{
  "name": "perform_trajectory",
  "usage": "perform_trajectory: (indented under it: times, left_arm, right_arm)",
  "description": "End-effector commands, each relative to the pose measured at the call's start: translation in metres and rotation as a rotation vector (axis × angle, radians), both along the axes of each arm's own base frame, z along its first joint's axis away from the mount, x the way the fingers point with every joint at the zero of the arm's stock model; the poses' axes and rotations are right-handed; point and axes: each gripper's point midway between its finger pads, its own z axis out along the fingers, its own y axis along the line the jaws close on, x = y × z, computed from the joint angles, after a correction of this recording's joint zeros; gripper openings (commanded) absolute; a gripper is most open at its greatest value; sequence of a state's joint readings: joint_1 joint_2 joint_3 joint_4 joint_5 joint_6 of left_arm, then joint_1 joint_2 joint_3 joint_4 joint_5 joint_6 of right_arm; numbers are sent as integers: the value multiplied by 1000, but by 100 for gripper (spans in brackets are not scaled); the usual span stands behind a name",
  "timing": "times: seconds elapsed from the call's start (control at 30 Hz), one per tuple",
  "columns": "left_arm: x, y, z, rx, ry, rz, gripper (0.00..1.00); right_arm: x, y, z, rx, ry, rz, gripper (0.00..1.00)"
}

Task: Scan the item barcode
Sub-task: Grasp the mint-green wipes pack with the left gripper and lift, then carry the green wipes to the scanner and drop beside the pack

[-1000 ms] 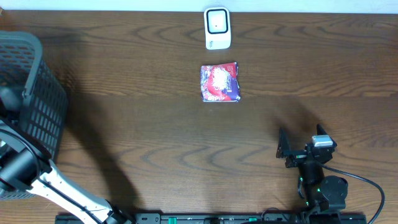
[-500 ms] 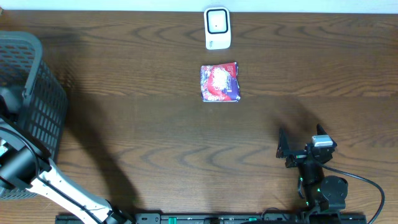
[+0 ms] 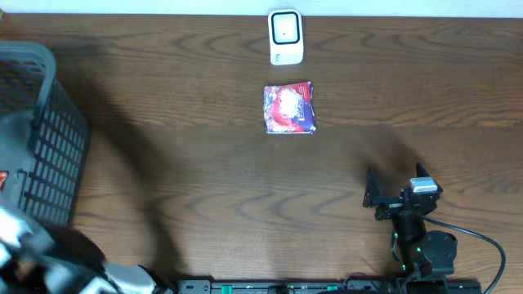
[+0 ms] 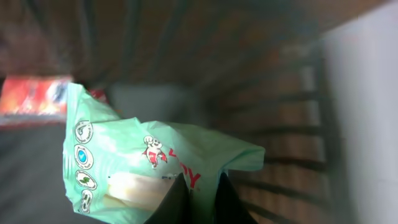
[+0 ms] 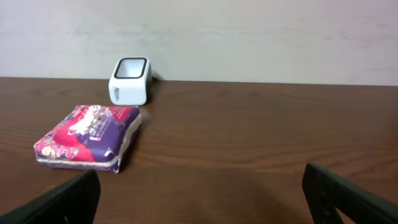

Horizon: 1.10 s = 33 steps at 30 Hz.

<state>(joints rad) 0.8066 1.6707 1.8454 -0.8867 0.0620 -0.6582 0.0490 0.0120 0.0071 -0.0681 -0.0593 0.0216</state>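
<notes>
Basket (image 3: 57,139) at the counter's left edge holds a red packet (image 4: 34,99); left pincer (image 4: 202,199) inside it grips a green packet (image 4: 143,168); right pincer (image 5: 202,186) gapes wide.

Dark brown wood-grain tabletop (image 3: 204,188) fills the overhead view from side to side. A grey slotted basket (image 3: 49,155) stands at its left edge, partly cut off by the frame. Its dark ribbed walls show blurred in the left wrist view. A plain pale wall (image 5: 249,37) rises behind the far edge of the tabletop in the right wrist view.
</notes>
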Motion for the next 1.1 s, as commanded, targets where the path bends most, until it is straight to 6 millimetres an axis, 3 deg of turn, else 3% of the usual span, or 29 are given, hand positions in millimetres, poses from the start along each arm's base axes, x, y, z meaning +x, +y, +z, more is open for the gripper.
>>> perform_trajectory:
  times: [0.0,0.1,0.2,0.33,0.43,0.57,0.77,0.9,1.07]
  left_arm:
    - [-4,-48,79,76,-200,-111,7]
    - [4,-94,120,104,-332,-261,7]
    - [22,-145,143,141,-392,-457,7]
    - [56,-205,146,218,-380,-710,7]
    - [84,-255,136,269,-351,-915,7]
    - [119,-323,102,291,-287,-1165,7]
    - [155,-411,21,222,-139,-1439,7]
    - [168,-433,-47,204,61,-1461,7]
    - [166,-465,-125,124,258,-1533,7]
  right_arm:
    - [0,-1,0,0,-1,-2,99]
    - [0,-1,0,0,-1,-2,99]
    - [0,-1,0,0,-1,-2,99]
    - [0,-1,0,0,-1,-2,99]
    - [0,-1,0,0,-1,-2,99]
    - [0,-1,0,0,-1,-2,99]
    - [0,-1,0,0,-1,-2,99]
    - [0,-1,0,0,-1,-2,99]
    - [0,-1,0,0,-1,-2,99]
